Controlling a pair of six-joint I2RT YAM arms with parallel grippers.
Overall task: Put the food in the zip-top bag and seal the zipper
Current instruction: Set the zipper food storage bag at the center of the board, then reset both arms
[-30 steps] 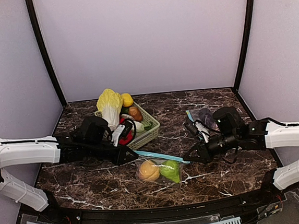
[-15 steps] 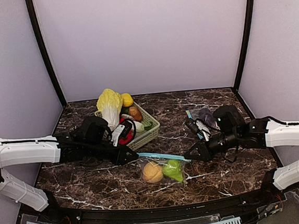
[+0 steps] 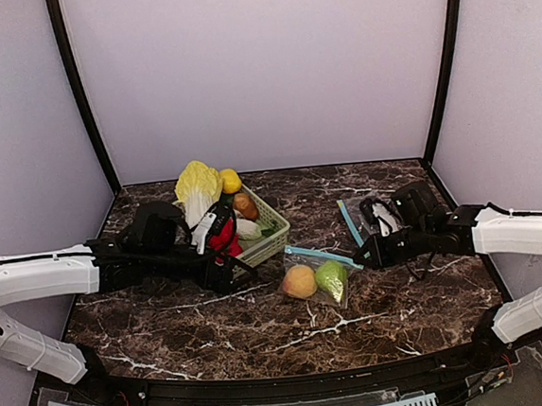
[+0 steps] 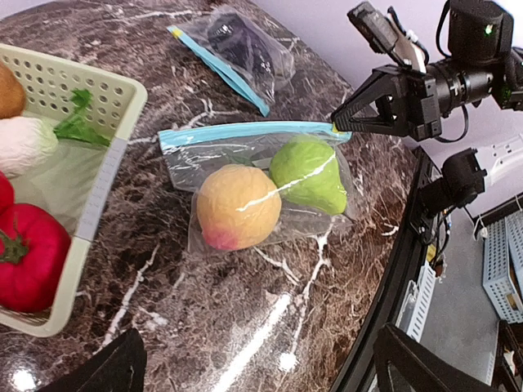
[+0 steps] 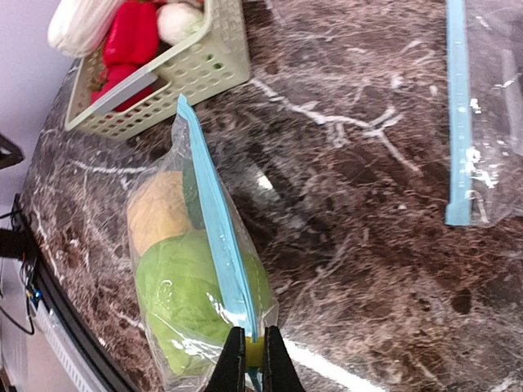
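Note:
A clear zip-top bag (image 3: 316, 280) with a blue zipper strip (image 3: 321, 256) lies mid-table. Inside it are a round orange-yellow peach (image 4: 239, 207) and a green fruit (image 4: 309, 174). My right gripper (image 5: 253, 355) is shut on the right end of the zipper, over a small yellow tab. In the top view that gripper (image 3: 359, 255) sits just right of the bag. My left gripper (image 3: 226, 271) stands open to the left of the bag, apart from it, with nothing between its fingers (image 4: 106, 371). A second bag lies empty.
A pale green basket (image 3: 270, 233) at the back left holds a cabbage (image 3: 197, 192), red peppers (image 4: 29, 257) and other toy produce. The second clear bag (image 5: 490, 106), also with a blue strip, lies behind my right gripper. The table's front rim (image 4: 409, 269) is close.
My left gripper has opened, let go of the bag's left end and drawn back. The right gripper has dragged the bag to the right and farther back on the table.

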